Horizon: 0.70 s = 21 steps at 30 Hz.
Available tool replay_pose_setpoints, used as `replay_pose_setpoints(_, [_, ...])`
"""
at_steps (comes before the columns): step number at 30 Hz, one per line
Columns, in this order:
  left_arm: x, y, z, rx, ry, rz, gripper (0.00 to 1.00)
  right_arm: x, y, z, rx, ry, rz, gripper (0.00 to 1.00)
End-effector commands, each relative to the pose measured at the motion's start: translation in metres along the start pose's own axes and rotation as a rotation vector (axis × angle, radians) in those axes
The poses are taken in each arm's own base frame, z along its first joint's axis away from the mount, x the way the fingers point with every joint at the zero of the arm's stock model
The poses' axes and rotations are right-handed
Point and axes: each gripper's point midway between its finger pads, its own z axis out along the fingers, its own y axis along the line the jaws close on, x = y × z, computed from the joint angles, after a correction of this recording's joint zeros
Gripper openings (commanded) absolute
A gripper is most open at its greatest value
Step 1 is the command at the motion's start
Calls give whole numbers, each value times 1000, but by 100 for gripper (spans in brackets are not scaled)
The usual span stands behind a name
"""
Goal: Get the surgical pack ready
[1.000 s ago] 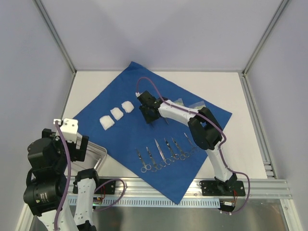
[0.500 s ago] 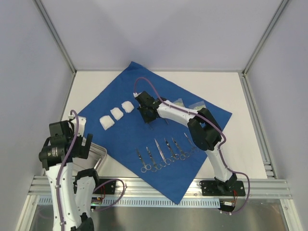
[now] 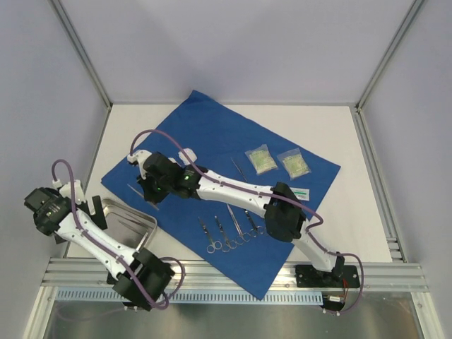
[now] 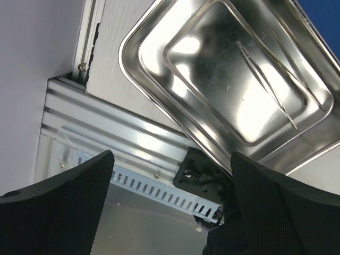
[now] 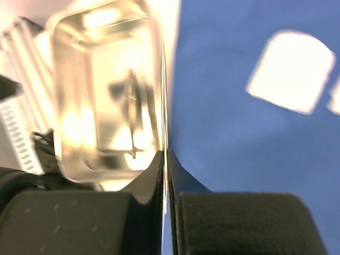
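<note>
Drape: wrist and top views show right gripper pinching thin strip, maybe; left gripper agape

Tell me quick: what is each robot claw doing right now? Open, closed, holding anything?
Left gripper: open, holding nothing.
Right gripper: closed on a thin metal instrument.

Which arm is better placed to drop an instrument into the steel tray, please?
Right: right gripper, shut on a thin instrument, is near the tray; left gripper is open, empty.
</note>
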Motion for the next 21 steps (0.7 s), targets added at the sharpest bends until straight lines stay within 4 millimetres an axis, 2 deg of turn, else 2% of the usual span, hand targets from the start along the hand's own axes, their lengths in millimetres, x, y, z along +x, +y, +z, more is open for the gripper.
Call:
replay_pose_setpoints(1, [-2, 3, 4, 96, -65, 26, 99, -9, 22, 19, -66, -34, -8, 1])
replay_pose_setpoints(3, [5, 10, 10, 102, -56, -6, 99, -11, 32, 24, -87, -52, -20, 0])
replay_pose_setpoints(7, [17, 31, 16, 92, -39, -58, 95, -7, 41, 37, -101, -62, -16, 1])
replay_pose_setpoints(15, [16, 29, 11, 72, -69, -18, 96, 9, 63, 65, -128, -79, -67, 0])
replay_pose_setpoints(18, [19, 34, 16, 68, -41, -41, 95, 14, 63, 74, -108, -85, -80, 1])
replay_pose_setpoints(21, [24, 38, 23, 70, -5, -77, 93, 21, 53, 85, -57, -83, -88, 0])
